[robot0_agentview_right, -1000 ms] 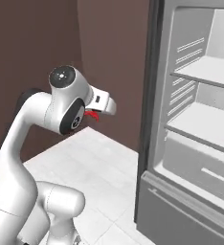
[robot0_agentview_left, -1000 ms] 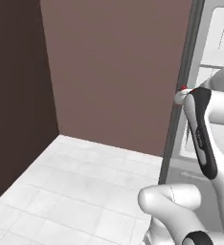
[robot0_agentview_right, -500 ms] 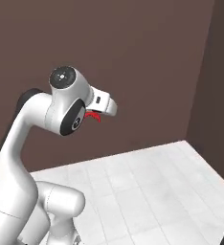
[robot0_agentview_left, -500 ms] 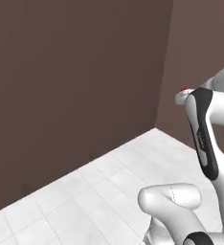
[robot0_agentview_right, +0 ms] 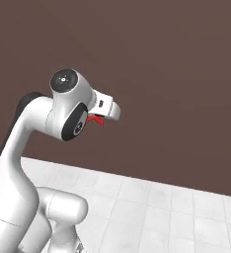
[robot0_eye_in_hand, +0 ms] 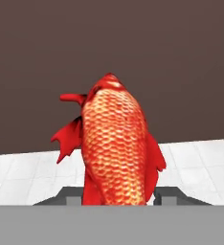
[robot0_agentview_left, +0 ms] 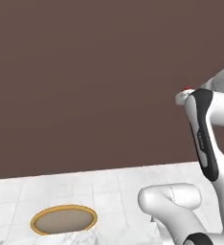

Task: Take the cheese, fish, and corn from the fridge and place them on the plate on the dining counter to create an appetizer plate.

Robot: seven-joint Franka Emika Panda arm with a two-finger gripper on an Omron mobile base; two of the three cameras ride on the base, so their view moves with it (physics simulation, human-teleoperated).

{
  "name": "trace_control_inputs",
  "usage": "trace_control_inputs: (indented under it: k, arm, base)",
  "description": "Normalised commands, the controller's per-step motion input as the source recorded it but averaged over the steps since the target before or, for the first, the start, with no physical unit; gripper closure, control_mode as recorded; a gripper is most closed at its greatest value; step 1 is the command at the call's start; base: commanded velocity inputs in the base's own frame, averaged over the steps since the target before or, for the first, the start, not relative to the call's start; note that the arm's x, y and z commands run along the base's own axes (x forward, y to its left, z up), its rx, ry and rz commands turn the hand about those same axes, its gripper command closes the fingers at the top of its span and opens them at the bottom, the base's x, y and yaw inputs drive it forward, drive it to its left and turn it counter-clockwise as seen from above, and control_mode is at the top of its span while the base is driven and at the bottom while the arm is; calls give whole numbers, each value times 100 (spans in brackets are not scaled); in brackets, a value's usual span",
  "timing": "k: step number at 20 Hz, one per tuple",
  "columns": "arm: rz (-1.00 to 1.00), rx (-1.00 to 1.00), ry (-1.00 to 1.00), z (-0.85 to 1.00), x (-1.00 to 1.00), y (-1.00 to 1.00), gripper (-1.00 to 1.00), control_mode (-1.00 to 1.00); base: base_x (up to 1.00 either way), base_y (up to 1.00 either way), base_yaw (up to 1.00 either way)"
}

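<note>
Plain dark brown wall [robot0_agentview_left: 85, 81] spans the background. White tiled floor [robot0_agentview_right: 176, 212] meets its base. Round yellow-framed stool [robot0_agentview_left: 63, 220] stands at seven o'clock, beside marble edge.

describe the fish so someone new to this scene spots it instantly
Start at the dark brown wall above the white tiled floor; in the hand view, the fish stands in front of it, rising from between the pincer's tips. It is bright red-orange with scales and red fins, the only coloured thing against brown and white.
</note>
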Motion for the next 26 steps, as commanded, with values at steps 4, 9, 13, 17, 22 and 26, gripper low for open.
trace_control_inputs:
  k: [4, 9, 13, 17, 22, 26]
  arm:
    - [0, 0, 0, 0, 0, 0, 100, 100]
    - [0, 0, 0, 0, 0, 0, 100, 100]
    - [0, 0, 0, 0, 0, 0, 100, 100]
    - [0, 0, 0, 0, 0, 0, 100, 100]
    - [0, 0, 0, 0, 0, 0, 100, 100]
    - [0, 0, 0, 0, 0, 0, 100, 100]
  base:
    - [57, -16, 82]
    - [51, -65, 70]
    - [53, -60, 72]
    - [63, -61, 71]
    - [58, -57, 64]
    - [62, -60, 45]
